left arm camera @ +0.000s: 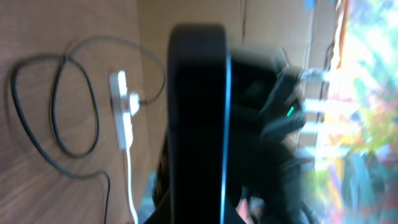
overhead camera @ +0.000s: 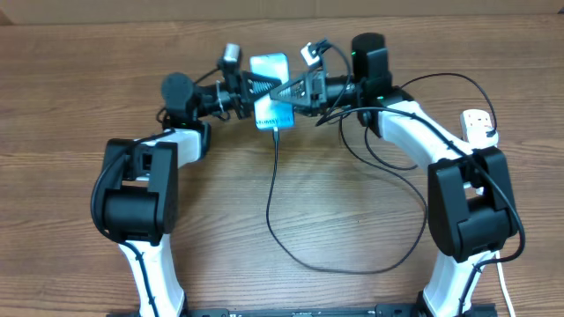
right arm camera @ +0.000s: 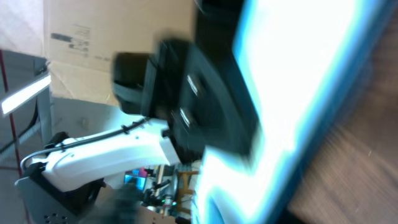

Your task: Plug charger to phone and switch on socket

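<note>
Status, my grippers:
- Left gripper [overhead camera: 249,92]: fingers clenched on left edge of phone [overhead camera: 269,84].
- Right gripper [overhead camera: 286,88]: tips at phone's right edge. Cannot tell whether clamped or loose; right wrist view blurred, filled by bright screen.
- Phone: far centre of table [overhead camera: 70,79], between both grippers, cyan screen facing up.
- Charger [overhead camera: 274,167]: cable end meets near edge of phone, runs toward near side, then loops right.
- Socket [overhead camera: 478,126]: far right, just beside my right arm, well apart from phone.
</note>
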